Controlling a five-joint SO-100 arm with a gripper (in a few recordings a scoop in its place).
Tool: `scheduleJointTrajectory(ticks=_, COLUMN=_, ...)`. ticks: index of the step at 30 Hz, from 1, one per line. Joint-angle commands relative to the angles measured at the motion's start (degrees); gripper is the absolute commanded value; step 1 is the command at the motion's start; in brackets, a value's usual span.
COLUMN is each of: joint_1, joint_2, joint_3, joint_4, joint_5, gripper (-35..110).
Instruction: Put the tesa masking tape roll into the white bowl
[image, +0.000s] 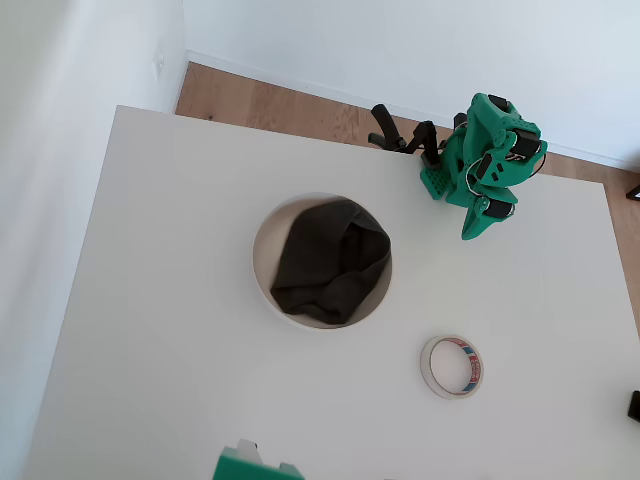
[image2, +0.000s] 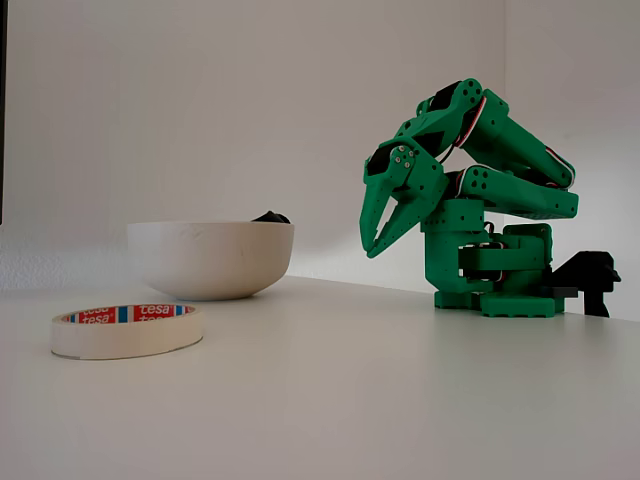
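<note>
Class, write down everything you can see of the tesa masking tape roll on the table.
The tesa masking tape roll is a small flat ring of cream-white, paper-like tape; its inner core carries red-and-blue print reading "tesa", seen in the fixed view. It lies flat on the white table, hollow centre facing up. Nothing else touches it: in the overhead view it sits apart from the white bowl, to its lower right, and the green claw is well away.

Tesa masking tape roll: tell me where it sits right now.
In the overhead view the tesa masking tape roll lies flat on the white table, lower right of the white bowl and apart from it, below the folded green arm.
</note>
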Motion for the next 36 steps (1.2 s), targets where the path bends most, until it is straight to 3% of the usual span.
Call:
scheduleJointTrajectory(ticks=1, joint_1=-0.44, joint_2=0.35, joint_3=0.18, joint_4=-0.18, joint_5=-0.09, gripper=-8)
scheduleJointTrajectory(ticks=29, joint_1=1.05, joint_2=-0.97, joint_3=-4.66, joint_4=-2.2, joint_5=1.14, gripper=-8)
scheduleJointTrajectory(ticks=36, joint_1=-0.88, joint_2=-42.98, joint_3=-31.64, joint_4=-11.95, joint_5=2.37, gripper=-8)
